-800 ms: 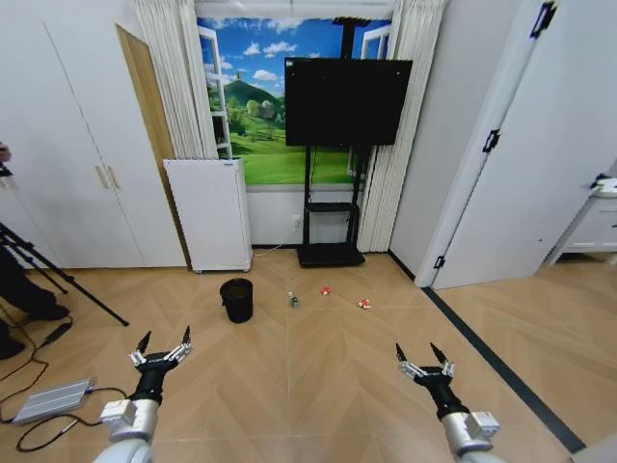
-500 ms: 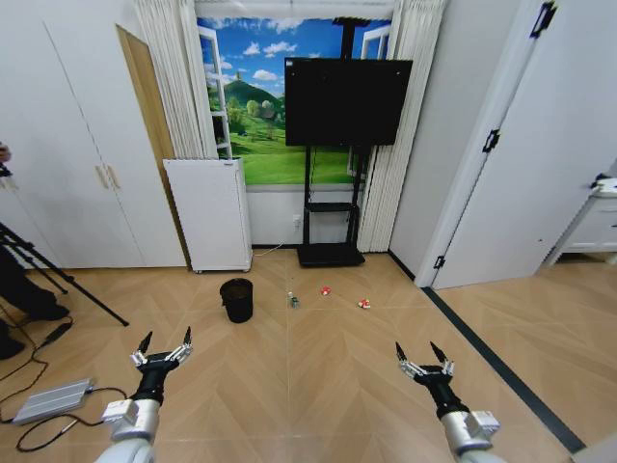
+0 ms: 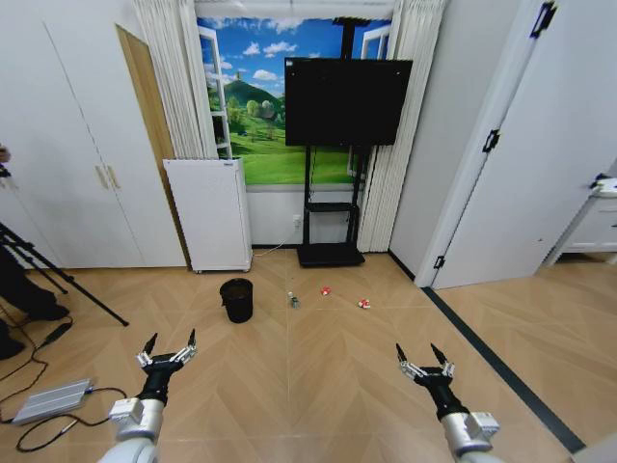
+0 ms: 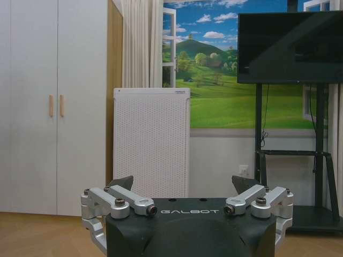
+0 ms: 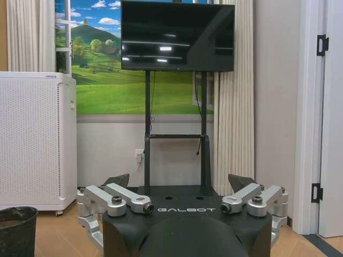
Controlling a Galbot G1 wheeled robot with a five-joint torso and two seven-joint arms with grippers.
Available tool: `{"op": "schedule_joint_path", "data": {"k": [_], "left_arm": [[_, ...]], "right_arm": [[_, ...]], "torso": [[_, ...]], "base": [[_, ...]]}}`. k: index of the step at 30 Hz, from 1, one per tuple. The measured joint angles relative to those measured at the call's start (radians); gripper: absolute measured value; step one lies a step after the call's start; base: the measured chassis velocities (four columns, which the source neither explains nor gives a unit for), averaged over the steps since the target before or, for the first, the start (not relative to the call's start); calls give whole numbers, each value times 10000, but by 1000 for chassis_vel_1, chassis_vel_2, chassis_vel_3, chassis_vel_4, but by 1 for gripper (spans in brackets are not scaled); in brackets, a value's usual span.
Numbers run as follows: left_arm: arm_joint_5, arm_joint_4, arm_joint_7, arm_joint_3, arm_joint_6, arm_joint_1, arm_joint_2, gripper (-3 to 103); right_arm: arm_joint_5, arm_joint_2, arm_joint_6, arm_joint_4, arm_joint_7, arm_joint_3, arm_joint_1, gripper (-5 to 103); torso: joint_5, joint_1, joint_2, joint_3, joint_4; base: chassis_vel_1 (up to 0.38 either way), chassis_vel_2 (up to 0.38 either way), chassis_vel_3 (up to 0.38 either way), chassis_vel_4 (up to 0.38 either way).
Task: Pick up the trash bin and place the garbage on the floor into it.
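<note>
Room with chevron parquet floor [image 3: 318, 386], a dark border strip at right, a white perforated appliance [image 3: 209, 214] and a television on a stand [image 3: 347, 89] against the far wall. The black trash bin [image 3: 236, 300] stands upright, well ahead of the robot; beside it lie the clear bottle [image 3: 292, 300] and two red-and-white scraps [image 3: 326, 290] [image 3: 363, 304]. Left gripper [image 3: 167, 347] and right gripper [image 3: 420, 358] hover low, fingers spread, empty, evidently poised for approach.
</note>
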Motion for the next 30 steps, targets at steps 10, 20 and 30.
{"op": "schedule_joint_path", "data": {"k": [10, 20, 30], "left_arm": [[9, 88, 18, 20, -22, -12, -8, 100], [-221, 64, -90, 55, 130, -18, 14, 100], [-119, 72, -112, 27, 162, -17, -31, 100]], "right_arm": [[-9, -6, 1, -39, 0, -17, 1, 100], [9, -20, 9, -53, 0, -26, 12, 100], [19, -10, 19, -99, 0, -56, 70, 100]], "torso": [[-1, 200, 485, 288, 0], [0, 299, 725, 429, 0], [0, 102, 250, 152, 0]], "base": [[0, 0, 0, 0], [0, 0, 0, 0], [0, 0, 0, 0]]}}
